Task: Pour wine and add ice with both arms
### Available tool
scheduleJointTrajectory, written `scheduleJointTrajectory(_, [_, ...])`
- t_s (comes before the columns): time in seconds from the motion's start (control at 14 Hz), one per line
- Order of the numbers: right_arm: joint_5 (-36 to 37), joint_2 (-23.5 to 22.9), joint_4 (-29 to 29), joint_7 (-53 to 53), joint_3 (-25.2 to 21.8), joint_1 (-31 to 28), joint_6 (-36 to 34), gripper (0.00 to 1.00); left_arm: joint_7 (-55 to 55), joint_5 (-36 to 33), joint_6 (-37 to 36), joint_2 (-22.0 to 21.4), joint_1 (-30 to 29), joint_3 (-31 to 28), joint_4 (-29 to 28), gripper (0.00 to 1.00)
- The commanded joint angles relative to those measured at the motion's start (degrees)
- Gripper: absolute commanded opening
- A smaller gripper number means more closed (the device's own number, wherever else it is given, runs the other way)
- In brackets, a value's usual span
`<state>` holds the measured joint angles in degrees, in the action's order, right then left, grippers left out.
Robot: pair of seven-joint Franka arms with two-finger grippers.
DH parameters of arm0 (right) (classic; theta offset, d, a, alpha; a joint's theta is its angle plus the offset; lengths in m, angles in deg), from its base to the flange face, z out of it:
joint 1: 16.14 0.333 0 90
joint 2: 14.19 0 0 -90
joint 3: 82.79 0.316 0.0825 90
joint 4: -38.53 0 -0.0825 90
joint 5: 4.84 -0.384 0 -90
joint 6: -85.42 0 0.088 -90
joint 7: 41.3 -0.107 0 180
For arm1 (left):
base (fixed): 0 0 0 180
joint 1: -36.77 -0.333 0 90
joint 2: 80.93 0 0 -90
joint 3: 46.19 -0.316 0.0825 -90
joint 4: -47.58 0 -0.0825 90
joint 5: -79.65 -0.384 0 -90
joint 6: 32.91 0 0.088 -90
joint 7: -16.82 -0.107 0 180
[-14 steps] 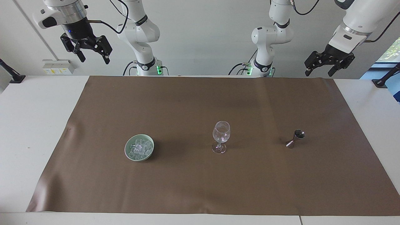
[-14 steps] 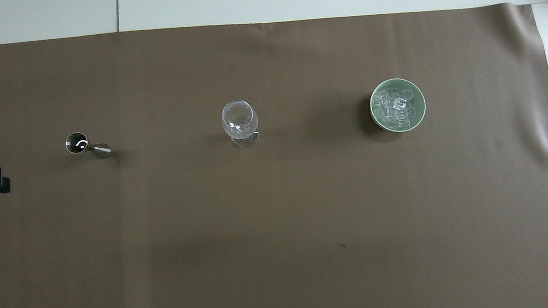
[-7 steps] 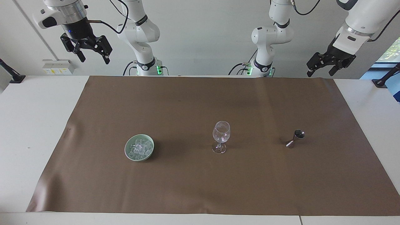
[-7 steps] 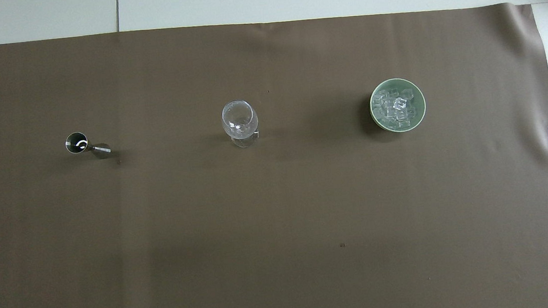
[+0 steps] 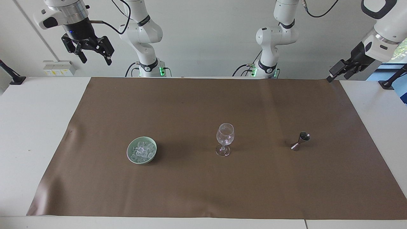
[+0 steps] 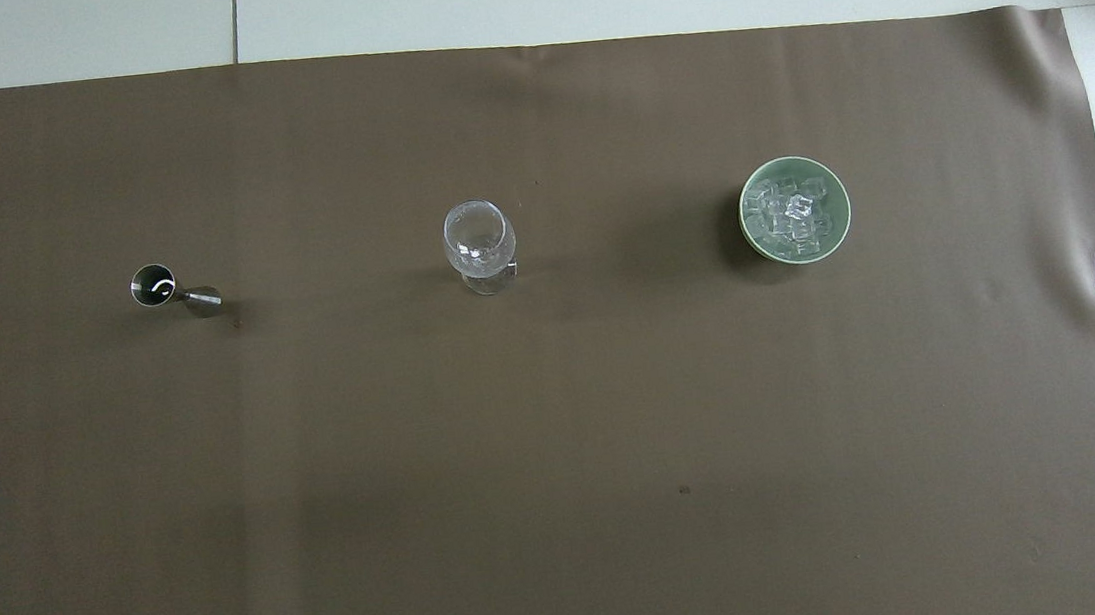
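Clear glassy ice cubes (image 5: 141, 151) fill a pale green bowl (image 5: 131, 156). Right claw (image 5: 92, 52) hangs spread, empty; left claw (image 5: 341, 70): open, empty.

Plain white wall (image 5: 203, 38) across the top of the facing view, evenly lit, soft shadows only. White counter (image 5: 35, 127) fills the rest, mostly covered by a brown mat (image 5: 203, 184). Seam between counter panels (image 6: 235, 21) at upper left of the overhead view. White socket box (image 5: 58, 67) on the wall at upper left. Window (image 5: 396, 52) with greenery at the right edge. Black clamp mounts (image 5: 11, 76) at both counter corners.
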<state>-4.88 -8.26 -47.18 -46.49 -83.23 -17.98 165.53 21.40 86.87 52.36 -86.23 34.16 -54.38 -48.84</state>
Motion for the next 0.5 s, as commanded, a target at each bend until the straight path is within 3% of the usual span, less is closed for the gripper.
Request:
scheduleJointTrajectory(0.0, [-1.2,1.0,-1.3,-0.3,-0.3,-0.1,1.1,1.0,1.2,3.1,2.4,1.7,0.2,-2.7,-1.4,1.0])
scheduleJointTrajectory(0.43, [-1.2,1.0,-1.3,-0.3,-0.3,-0.1,1.2,1.0,6.9,11.5,3.8,7.0,0.1,-7.4,-2.3,1.0])
